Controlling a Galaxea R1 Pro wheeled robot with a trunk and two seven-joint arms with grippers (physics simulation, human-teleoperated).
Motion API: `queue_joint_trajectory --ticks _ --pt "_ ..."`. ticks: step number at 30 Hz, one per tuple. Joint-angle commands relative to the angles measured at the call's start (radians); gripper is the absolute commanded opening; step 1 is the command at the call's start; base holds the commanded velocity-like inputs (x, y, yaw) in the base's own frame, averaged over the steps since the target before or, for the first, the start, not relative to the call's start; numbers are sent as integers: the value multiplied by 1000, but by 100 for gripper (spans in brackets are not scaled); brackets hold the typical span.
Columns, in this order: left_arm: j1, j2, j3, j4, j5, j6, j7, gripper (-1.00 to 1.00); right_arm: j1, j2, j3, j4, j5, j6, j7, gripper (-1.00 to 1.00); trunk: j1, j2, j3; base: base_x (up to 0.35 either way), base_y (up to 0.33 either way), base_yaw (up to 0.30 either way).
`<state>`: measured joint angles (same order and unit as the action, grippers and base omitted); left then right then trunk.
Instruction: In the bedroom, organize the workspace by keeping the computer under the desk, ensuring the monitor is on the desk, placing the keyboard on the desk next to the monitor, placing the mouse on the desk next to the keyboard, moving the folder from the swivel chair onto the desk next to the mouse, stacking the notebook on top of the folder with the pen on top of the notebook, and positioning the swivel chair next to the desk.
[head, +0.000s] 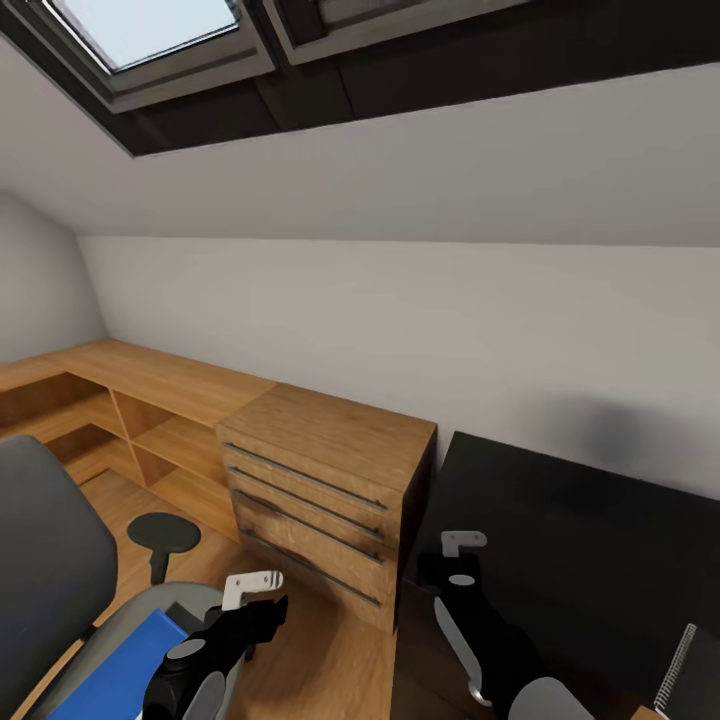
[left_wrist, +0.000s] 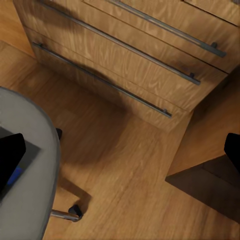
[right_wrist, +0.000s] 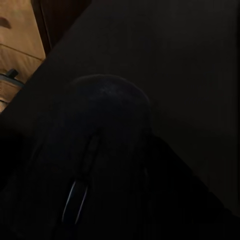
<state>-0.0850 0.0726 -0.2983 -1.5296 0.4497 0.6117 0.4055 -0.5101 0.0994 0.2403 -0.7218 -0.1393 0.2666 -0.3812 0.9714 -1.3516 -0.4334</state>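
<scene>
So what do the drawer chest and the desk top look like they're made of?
The drawer chest looks like light wood or wood veneer, with visible grain and a matt finish; its long bar handles look like grey metal. The desk top looks like a smooth black panel, perhaps laminate; the material is unclear.

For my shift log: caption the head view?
Both arms raised between the chair, holding the folder, and the desk, wooden drawers ahead.
</scene>
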Motion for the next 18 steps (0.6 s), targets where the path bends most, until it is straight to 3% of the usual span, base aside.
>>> queue_joint_trajectory --ticks 1,11,14,18 --pt "-1 1 -3 -1 11 2 10 100 -1 -1 5 -2 -14 2 -10 -100 -4 7 2 0 0 0" --pt "-1 1 -4 -1 9 0 13 100 -1 -3 2 -25 -13 3 -14 -100 -42 77 33 0 0 0" --pt "-1 1 -4 -1 9 1 13 100 1 -9 -7 -128 -12 18 -19 -100 -54 98 43 0 0 0" --pt "-1 1 -3 -2 9 2 13 100 9 -33 -28 -287 -19 91 -32 -100 -69 126 55 0 0 0"
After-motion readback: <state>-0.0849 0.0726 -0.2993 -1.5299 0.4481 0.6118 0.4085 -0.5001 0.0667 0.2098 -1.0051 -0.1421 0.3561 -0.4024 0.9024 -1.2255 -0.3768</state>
